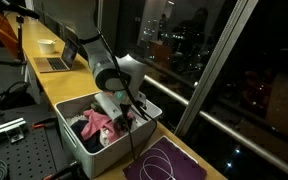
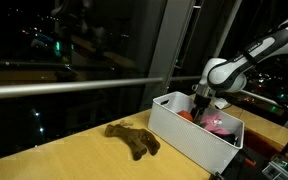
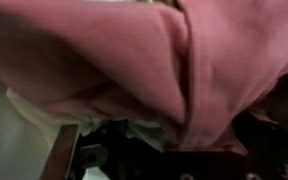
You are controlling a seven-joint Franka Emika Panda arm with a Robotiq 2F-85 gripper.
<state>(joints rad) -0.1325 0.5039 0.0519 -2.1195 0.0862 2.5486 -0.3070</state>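
So where is the gripper point(image 1: 112, 107) right now?

Down inside the white bin point(image 2: 184, 135), which stands on the wooden table point(image 2: 64, 158) by the dark window. In both exterior views the arm bends over the rim and the gripper hangs just above the heap of clothes.

And the fingers — clamped on anything?

No, they stand spread wide, released. As far as the views show, they pinch nothing. Whether a pad brushes the fabric I cannot tell.

What lies closest to it?

The pink cloth point(image 3: 104, 60). It sits on top of the pile in the bin, right under the gripper. In the wrist view it fills nearly the whole picture, with a fold running down the right half. Darker garments lie beside it in the bin, too blurred to name.

Anything outside the bin?

A brown bundle point(image 2: 134, 138) of soft stuff lies on the table near the bin's end wall, apart from it. In an exterior view a purple mat point(image 1: 169, 162) lies on the table just past the bin — and a laptop point(image 1: 62, 58) stands open further along, well away.
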